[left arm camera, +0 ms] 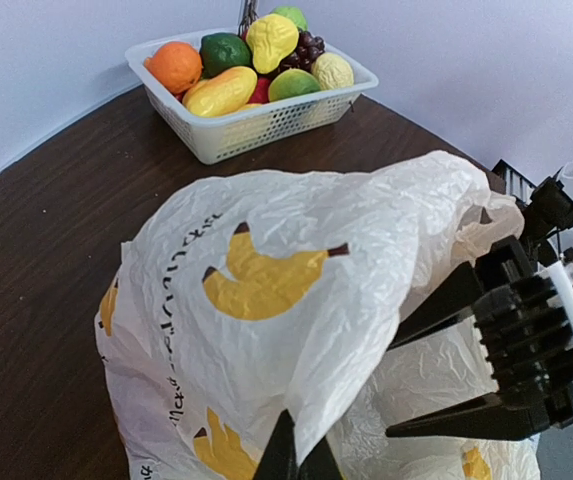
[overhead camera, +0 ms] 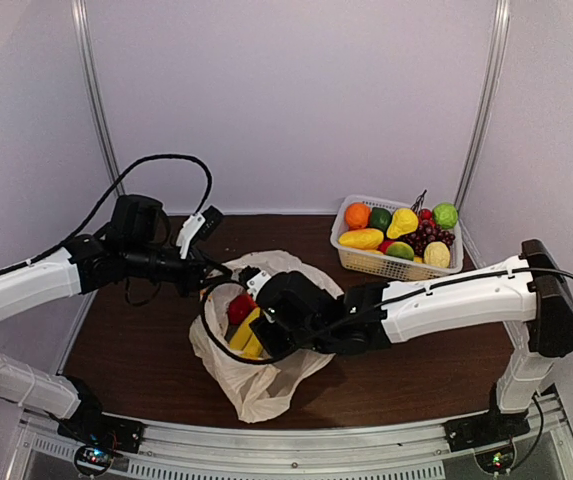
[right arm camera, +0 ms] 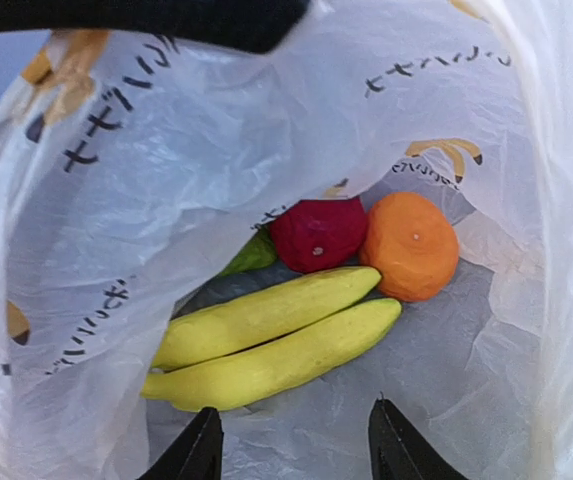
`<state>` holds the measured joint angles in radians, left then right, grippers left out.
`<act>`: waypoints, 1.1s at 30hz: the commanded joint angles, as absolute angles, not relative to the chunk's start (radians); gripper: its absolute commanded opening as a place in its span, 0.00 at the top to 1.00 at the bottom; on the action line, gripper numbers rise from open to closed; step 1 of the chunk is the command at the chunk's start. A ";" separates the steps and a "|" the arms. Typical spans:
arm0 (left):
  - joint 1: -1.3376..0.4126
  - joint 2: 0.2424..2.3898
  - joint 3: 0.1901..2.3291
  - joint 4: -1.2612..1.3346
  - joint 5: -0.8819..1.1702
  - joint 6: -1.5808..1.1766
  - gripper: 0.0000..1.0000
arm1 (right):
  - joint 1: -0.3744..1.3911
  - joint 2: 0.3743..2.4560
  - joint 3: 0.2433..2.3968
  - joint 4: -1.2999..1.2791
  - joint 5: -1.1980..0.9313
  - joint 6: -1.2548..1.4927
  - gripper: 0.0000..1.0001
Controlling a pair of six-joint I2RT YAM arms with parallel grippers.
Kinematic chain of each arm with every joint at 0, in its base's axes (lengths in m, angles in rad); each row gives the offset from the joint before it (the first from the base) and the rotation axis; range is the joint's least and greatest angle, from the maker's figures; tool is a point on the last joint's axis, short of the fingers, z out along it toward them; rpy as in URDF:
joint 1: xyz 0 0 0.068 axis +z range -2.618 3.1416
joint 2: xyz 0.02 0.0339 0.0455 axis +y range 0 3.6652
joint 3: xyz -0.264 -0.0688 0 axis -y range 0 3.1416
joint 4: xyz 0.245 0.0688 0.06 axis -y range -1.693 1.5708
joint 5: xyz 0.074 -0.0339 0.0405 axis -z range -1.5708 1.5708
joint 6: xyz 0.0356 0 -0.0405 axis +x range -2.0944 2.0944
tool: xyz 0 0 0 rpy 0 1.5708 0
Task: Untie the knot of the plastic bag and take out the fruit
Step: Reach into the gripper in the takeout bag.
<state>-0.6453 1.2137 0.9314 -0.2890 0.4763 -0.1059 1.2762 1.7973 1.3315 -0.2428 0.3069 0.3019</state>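
Pinching the bag [left arm camera: 296, 250] by its rim, the closed left claw [left arm camera: 298, 458] holds it open on the tabletop [left arm camera: 36, 260]; the right claw [right arm camera: 294, 450], fingers apart and empty, hangs over the banana [right arm camera: 276, 340] inside. Closing there could snag the thin plastic underneath and drag the bag.

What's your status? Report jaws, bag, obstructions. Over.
Left gripper jaws shut on plastic bag rim, mouth held open. Right gripper jaws open in the mouth, above banana bunch. Behind it red fruit, orange fruit; nothing blocking.
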 commanded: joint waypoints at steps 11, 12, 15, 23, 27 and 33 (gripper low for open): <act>-0.650 1.203 0.930 -0.258 0.486 -0.093 1.00 | 1.286 1.886 1.231 -0.225 0.297 0.276 0.50; -0.650 1.204 0.930 -0.256 0.487 -0.093 1.00 | 1.282 1.897 1.239 -0.227 0.297 0.282 0.50; -0.650 1.207 0.931 -0.257 0.491 -0.092 1.00 | 1.258 1.927 1.246 -0.214 0.284 0.320 0.50; -0.650 1.210 0.931 -0.257 0.497 -0.092 1.00 | 1.166 1.948 1.236 -0.115 0.281 0.469 0.43; -0.650 1.216 0.933 -0.259 0.507 -0.091 1.00 | 1.119 1.943 1.192 0.027 0.236 0.593 0.35; -0.650 1.222 0.936 -0.257 0.523 -0.096 1.00 | 1.103 1.990 1.217 0.112 0.238 0.671 0.22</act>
